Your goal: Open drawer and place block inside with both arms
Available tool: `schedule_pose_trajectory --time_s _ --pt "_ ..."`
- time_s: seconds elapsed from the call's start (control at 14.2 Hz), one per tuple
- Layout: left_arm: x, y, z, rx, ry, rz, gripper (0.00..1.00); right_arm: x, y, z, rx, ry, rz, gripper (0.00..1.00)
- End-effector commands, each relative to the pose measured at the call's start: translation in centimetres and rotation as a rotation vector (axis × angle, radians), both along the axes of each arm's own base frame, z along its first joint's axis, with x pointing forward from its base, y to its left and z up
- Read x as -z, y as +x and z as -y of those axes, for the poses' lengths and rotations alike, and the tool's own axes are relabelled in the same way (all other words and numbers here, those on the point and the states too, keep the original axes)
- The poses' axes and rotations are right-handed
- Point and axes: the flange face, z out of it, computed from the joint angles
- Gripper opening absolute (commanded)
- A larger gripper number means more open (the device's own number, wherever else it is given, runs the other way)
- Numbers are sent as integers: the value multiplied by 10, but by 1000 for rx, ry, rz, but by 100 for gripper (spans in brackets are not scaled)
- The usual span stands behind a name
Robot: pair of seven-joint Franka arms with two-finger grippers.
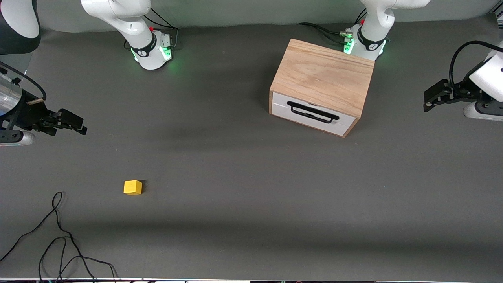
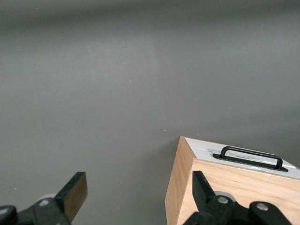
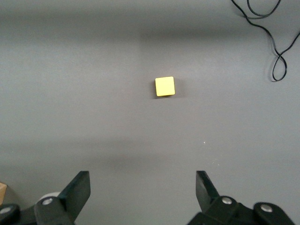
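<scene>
Left gripper [image 1: 428,103] raised beside drawer [image 1: 313,114], fingers spread, empty; right gripper [image 1: 80,126] likewise above block [image 1: 132,187].

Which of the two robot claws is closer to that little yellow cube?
The right gripper, open above the table at the right arm's end, is closer to the small yellow cube. The left gripper, also open, hangs past the oak cabinet, at the table's left-arm end.

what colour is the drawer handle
Black, on the white drawer front; the handle shows best in the front view.

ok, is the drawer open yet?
No. The drawer front sits flush in the cabinet, and neither gripper touches its handle.
</scene>
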Motion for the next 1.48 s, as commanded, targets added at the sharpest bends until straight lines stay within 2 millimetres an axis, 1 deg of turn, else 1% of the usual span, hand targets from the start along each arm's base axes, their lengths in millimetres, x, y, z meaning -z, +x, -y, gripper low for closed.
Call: schedule_pose_trajectory --time_s 0.0,0.14,0.28,0.49,0.71,0.92,1.13,1.27,1.41 --pt "-1 -5 0 -10 0 0 100 -5 1 1 -22 -41 -2 100" --pt "-1 -5 0 -10 0 1 100 -6 3 1 -24 -47 1 100" --pt "-1 -5 0 -10 0 0 100 -2 5 1 -25 -47 -3 100" --pt "-1 -5 -1 -12 0 0 100 -2 5 -2 -32 -49 -3 100" --pt "0 -4 -1 -12 1 0 100 2 4 -1 -25 -62 -11 100" --pt "0 -4 -2 -13 1 -2 100 12 6 4 -16 -64 -11 100" --pt "0 -4 -1 -12 1 0 100 24 14 8 -15 -62 -28 100" --pt "0 -4 -2 -13 1 0 100 35 20 8 -20 -59 -36 100" --pt "0 -4 0 -10 1 0 100 49 29 10 -32 -53 -54 100"
